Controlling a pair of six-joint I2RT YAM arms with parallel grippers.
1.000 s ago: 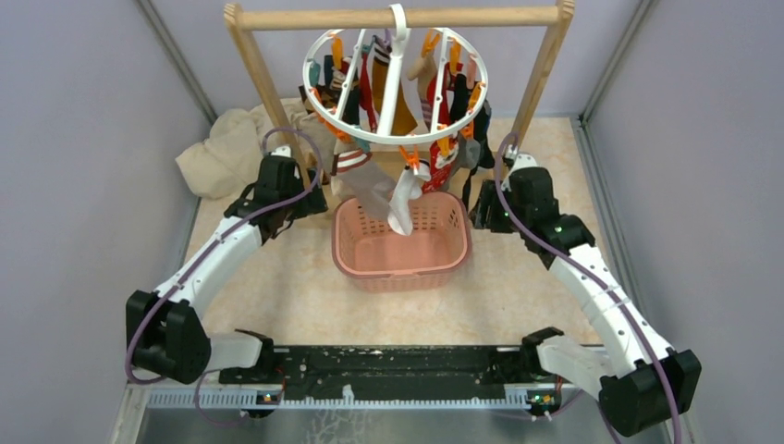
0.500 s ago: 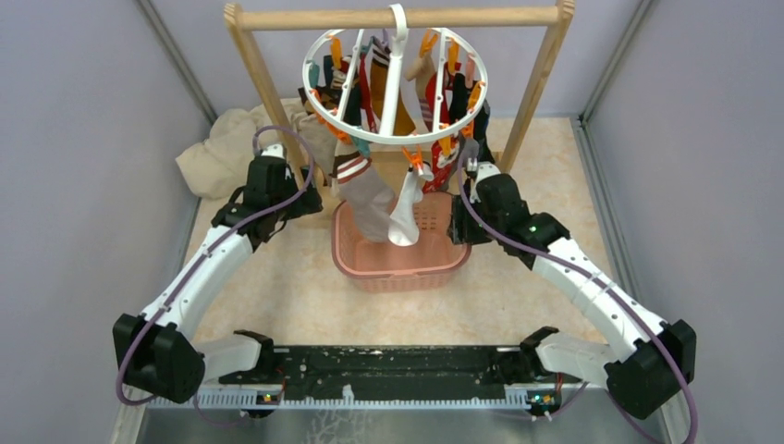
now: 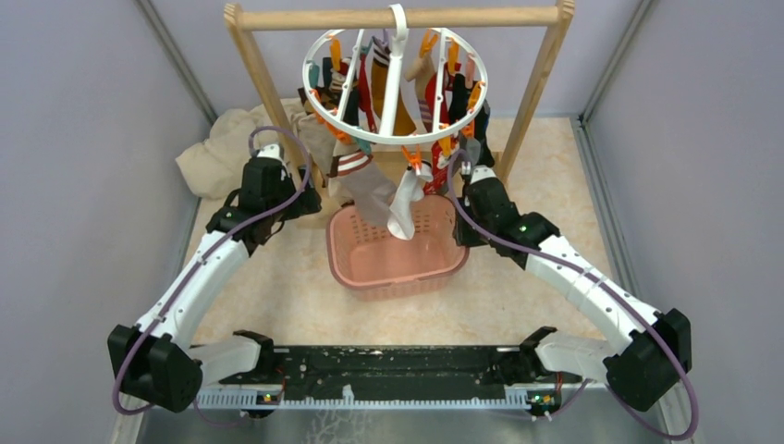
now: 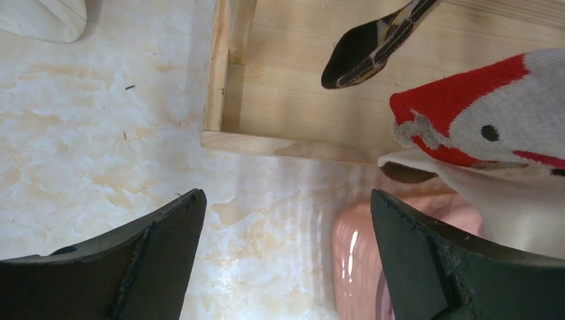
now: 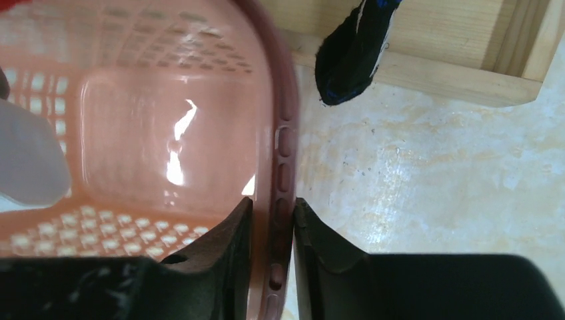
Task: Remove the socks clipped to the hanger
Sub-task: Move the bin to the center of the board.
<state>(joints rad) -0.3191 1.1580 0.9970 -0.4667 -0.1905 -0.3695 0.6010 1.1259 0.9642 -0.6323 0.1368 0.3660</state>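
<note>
The white ring hanger (image 3: 370, 136) hangs by its hook from the wooden rail, with orange and teal clips round it holding many socks. A grey sock (image 3: 368, 192) and a white sock (image 3: 404, 211) dangle over the pink basket (image 3: 393, 268). My left gripper (image 4: 286, 200) is open and empty, well above the floor beside the basket's left end (image 4: 353, 253), with a red and white sock (image 4: 493, 127) to its right. My right gripper (image 5: 273, 203) is shut on the basket's right rim (image 5: 283, 133). A black sock (image 5: 353, 53) hangs just beyond it.
The wooden rail frame (image 3: 398, 17) has a flat base (image 4: 300, 100) behind the basket. A beige cloth (image 3: 226, 148) lies at the back left. Grey walls close in both sides.
My right arm has swung left to the basket's right rim and closed on it. The basket has shifted a little left. My left arm has risen slightly.
</note>
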